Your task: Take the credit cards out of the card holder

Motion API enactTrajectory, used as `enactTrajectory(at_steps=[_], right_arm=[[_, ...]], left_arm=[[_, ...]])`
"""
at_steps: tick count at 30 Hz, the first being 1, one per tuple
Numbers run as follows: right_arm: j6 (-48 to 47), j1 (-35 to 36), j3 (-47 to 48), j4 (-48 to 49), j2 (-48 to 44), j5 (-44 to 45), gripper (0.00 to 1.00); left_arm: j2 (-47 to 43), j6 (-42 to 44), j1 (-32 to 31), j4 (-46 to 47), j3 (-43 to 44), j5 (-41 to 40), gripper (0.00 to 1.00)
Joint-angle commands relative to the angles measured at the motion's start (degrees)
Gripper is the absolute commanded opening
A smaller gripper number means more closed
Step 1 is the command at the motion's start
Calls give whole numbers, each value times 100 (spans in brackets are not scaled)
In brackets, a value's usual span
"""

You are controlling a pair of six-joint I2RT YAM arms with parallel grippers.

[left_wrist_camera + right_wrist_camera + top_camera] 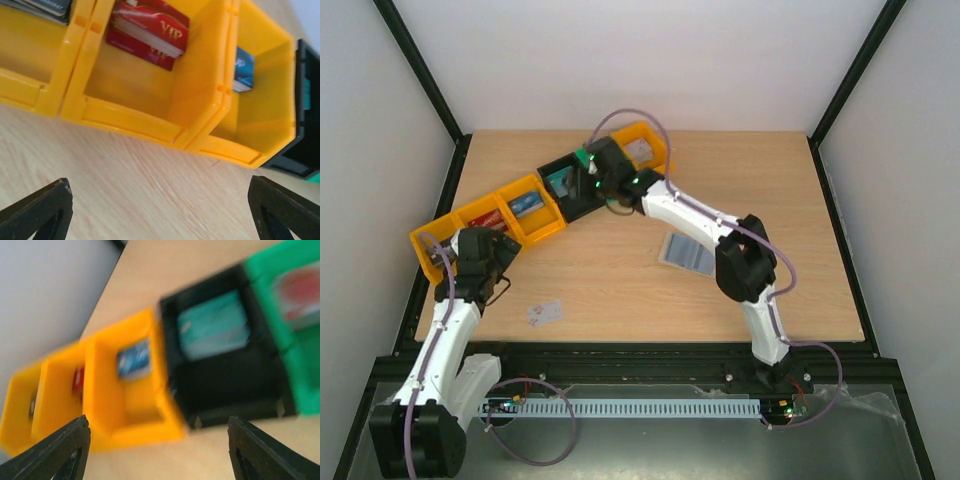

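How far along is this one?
Looks done: the card holder lies open on the table, a whitish card lies near the left arm, and a teal card sits in the black bin. In hand: nothing; the left gripper and right gripper are open, the right by that bin. Left: whether the holder holds more cards cannot be told.

A row of bins [535,235] runs slantwise across the table [620,290], from its left edge back toward the far middle, with stacks of cards [150,32] inside them. In front of the row, the card holder [688,253] lies right of centre. One credit card [545,313] lies well apart from it, near the front left.
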Motion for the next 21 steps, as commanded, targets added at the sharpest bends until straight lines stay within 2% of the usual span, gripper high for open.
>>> enactTrajectory(at_steps=[1,5,9,15,21], right_arm=[[-1112,580,-880,-975,-538,-263,73],[-1063,1166,-820,-1587,-538,-558,69],[-1147,1707,-1238,-1779,-579,-248,68],[-544,1832,-2624,-879,-1192,-357,68],[-534,1833,-3003,-1138,-1784,365,69]], left_arm=[[331,-374,19,-1330,438,-158,94],[769,-438,-90,-1365,146,231,84],[1157,-448,-117,-1189,-514,788,73],[1120,-498,-413,-1251,-717,849,72],[1520,-819,-1109,-2039,-185,384,71]])
